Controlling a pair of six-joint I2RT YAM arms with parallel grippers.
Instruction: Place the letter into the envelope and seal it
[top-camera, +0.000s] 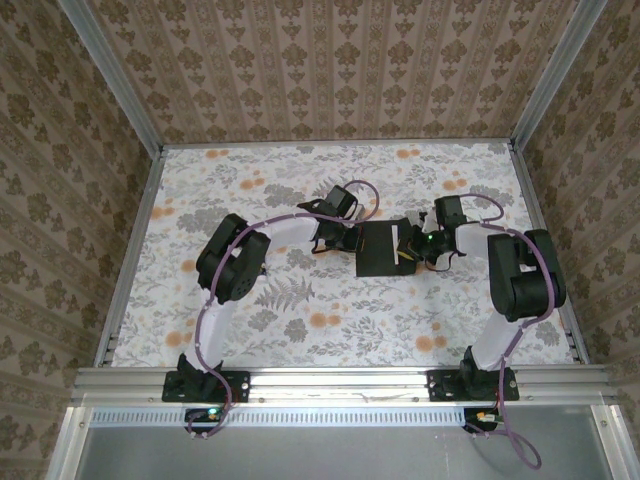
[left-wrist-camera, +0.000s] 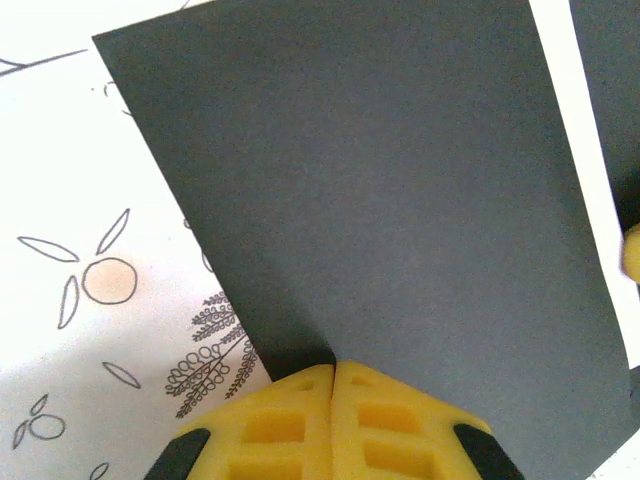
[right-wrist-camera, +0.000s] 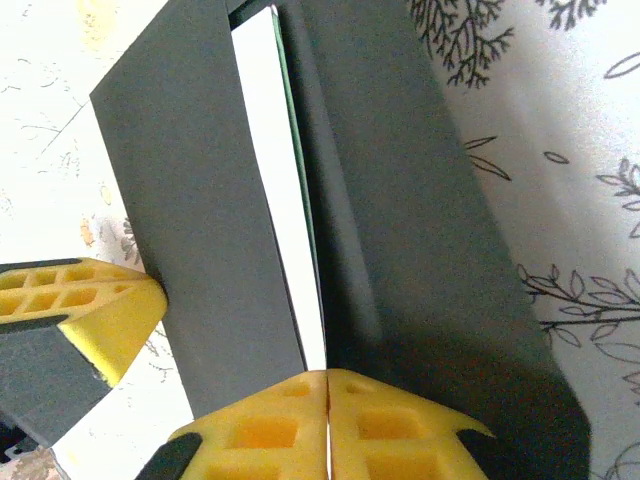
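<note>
Gripping the envelope (left-wrist-camera: 380, 200) by its left edge, jaws closed, the left gripper (left-wrist-camera: 333, 375) held it at the middle of the table (top-camera: 300, 330). The right gripper (right-wrist-camera: 327, 378), also closed, was at the letter. Its wrist view showed the letter (right-wrist-camera: 280, 200), a white, green-edged strip between black panels. From above, bare patterned tabletop reached every edge.

Both arms reach forward and fold inward, elbows out, the left gripper (left-wrist-camera: 333, 365) and right gripper (right-wrist-camera: 327, 372) facing each other close together, fingers pressed shut.
</note>
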